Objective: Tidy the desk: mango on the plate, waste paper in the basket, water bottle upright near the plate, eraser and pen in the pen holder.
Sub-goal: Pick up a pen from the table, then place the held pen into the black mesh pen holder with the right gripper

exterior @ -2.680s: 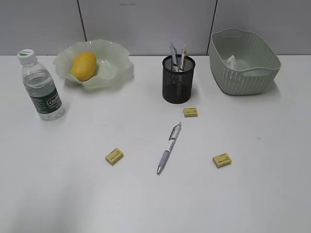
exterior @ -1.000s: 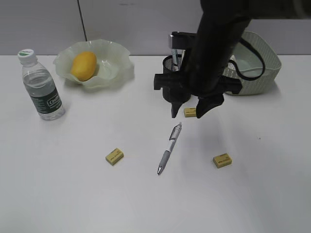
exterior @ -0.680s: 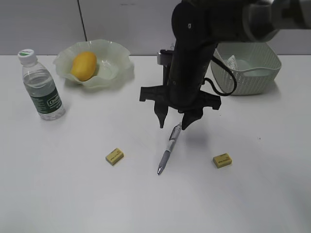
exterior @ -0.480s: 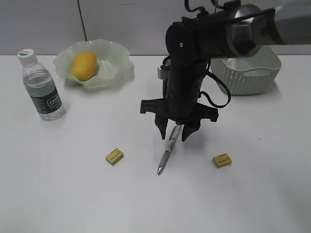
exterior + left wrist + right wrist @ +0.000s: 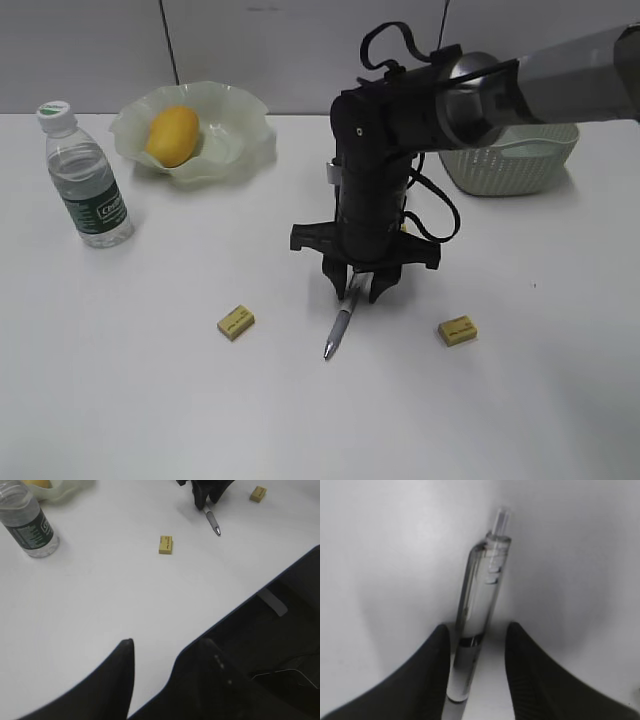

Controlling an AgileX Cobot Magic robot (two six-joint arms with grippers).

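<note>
A grey-and-clear pen [image 5: 338, 330] lies on the white desk [image 5: 150, 400]. My right gripper [image 5: 360, 291] is down at desk level and open, one finger on each side of the pen's upper half. The right wrist view shows the pen [image 5: 479, 587] between the fingers [image 5: 479, 626], nearer the left finger. Two yellow erasers [image 5: 235, 321] [image 5: 456, 330] lie left and right of the pen. The mango [image 5: 171, 135] sits in the wavy plate [image 5: 240, 125]. The water bottle [image 5: 88, 180] stands upright left of the plate. My left gripper [image 5: 168, 642] is open and empty.
The basket [image 5: 520, 165] stands at the back right, partly behind my right arm. The pen holder and the waste paper are hidden by that arm. The left wrist view shows the bottle [image 5: 27, 522], two erasers [image 5: 165, 544] and the desk's front edge [image 5: 240, 605].
My right arm came in from the right, moved left, back and down over the pen, and its open fingers now straddle the pen at the desk. My left gripper also moved a little and turned. Nothing else moved.
</note>
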